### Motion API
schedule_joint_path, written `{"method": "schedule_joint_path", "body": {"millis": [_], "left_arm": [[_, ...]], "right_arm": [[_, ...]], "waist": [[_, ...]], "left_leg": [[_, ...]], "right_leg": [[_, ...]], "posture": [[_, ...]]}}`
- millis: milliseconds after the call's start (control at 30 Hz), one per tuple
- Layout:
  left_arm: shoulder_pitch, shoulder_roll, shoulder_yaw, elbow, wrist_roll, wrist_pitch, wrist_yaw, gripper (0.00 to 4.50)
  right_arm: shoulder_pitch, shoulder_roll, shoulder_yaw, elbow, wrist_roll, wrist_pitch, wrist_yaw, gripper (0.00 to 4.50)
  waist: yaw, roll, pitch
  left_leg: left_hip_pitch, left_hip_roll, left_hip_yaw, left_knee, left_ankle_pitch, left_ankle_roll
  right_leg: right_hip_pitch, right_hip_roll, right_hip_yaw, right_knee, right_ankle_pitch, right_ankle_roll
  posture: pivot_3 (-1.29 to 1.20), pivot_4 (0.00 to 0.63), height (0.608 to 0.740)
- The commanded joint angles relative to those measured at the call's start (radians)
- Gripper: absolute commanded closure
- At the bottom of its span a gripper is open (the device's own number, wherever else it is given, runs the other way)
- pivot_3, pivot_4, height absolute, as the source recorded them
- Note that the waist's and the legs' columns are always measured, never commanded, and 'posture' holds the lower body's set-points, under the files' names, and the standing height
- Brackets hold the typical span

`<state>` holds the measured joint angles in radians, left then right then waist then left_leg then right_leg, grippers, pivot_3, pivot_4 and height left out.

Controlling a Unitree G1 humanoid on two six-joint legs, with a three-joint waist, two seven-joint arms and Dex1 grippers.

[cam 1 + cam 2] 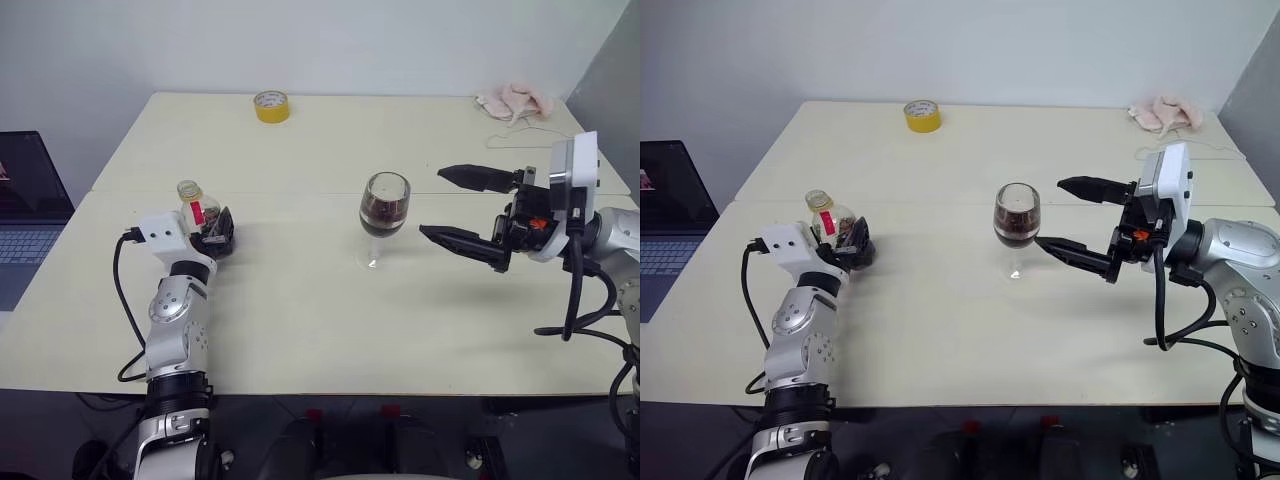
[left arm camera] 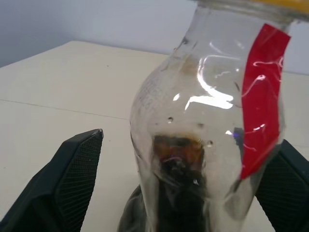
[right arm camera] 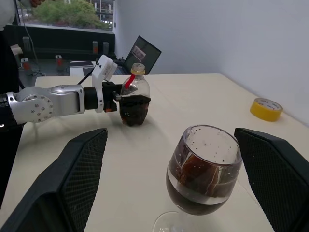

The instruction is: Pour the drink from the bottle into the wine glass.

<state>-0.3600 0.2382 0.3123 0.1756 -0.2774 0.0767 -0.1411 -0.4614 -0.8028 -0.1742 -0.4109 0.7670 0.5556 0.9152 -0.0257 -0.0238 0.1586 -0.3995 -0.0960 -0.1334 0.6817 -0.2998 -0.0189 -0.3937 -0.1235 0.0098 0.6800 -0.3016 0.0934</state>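
Note:
The bottle (image 1: 197, 212) stands upright on the cream table (image 1: 300, 310), at its left side. It has an open mouth, a yellowish neck ring, a red label strip and a little dark drink (image 3: 133, 113) at its bottom. My left gripper (image 1: 215, 235) is open around its middle, and the left wrist view shows one finger (image 2: 72, 179) standing apart from the plastic. The wine glass (image 1: 384, 205) stands mid-table, about half full of the dark drink (image 3: 198, 193). My right gripper (image 1: 431, 201) hovers open just right of the glass, pointing at its bowl and holding nothing.
A yellow tape roll (image 1: 271, 106) lies at the table's far edge. A pink cloth (image 1: 515, 100) and a thin white cord sit at the far right corner. A laptop (image 1: 25, 215) stands off the table's left side.

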Motion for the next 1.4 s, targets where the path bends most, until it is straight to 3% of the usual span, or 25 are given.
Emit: {"method": "schedule_joint_path", "body": {"millis": [33, 467, 900, 1033, 1400], "left_arm": [[0.016, 0.011, 0.003, -0.044, -0.004, -0.004, -0.008, 0.05], [0.147, 0.071, -0.020, -0.268, -0.036, 0.123, -0.089, 0.05], [0.324, 0.269, 0.086, -0.477, -0.190, 0.220, -0.329, 0.05], [0.340, 0.426, 0.135, -0.615, -0.346, 0.343, -0.473, 0.05], [0.249, 0.710, 0.190, -0.638, -0.550, 0.558, -0.656, 0.05]], "right_arm": [[-0.017, -0.004, -0.018, -0.015, -0.003, -0.021, 0.011, 0.00], [-0.024, 0.005, 0.002, 0.030, -0.027, -0.041, 0.049, 0.00], [-0.051, -0.015, 0.011, 0.119, -0.083, -0.070, 0.127, 0.00], [-0.055, -0.083, -0.016, 0.166, -0.103, -0.074, 0.178, 0.00], [-0.028, -0.226, -0.065, 0.268, -0.122, -0.067, 0.285, 0.00]], "waist": [[0.000, 0.000, 0.000], [-0.001, 0.000, 0.000], [0.000, 0.001, 0.000], [0.002, 0.001, 0.000], [-0.002, 0.004, 0.000]], "left_leg": [[0.000, 0.000, 0.000, 0.000, 0.000, 0.000], [0.000, 0.000, 0.000, -0.001, 0.000, 0.000], [0.000, 0.001, 0.000, -0.002, 0.000, 0.000], [0.000, 0.001, 0.000, -0.002, 0.000, 0.000], [0.001, 0.001, 0.001, -0.003, 0.000, 0.000]], "right_leg": [[0.000, 0.000, 0.000, 0.000, 0.000, 0.000], [0.000, 0.000, 0.000, 0.000, 0.000, 0.000], [-0.001, 0.000, 0.001, -0.001, 0.000, 0.000], [-0.001, 0.000, 0.001, -0.002, 0.000, 0.000], [0.000, 0.001, 0.002, -0.003, -0.001, -0.001]], "posture": [[0.00, 0.150, 0.740], [0.00, 0.150, 0.740], [0.00, 0.150, 0.740], [0.00, 0.150, 0.740], [0.00, 0.150, 0.740]]}}
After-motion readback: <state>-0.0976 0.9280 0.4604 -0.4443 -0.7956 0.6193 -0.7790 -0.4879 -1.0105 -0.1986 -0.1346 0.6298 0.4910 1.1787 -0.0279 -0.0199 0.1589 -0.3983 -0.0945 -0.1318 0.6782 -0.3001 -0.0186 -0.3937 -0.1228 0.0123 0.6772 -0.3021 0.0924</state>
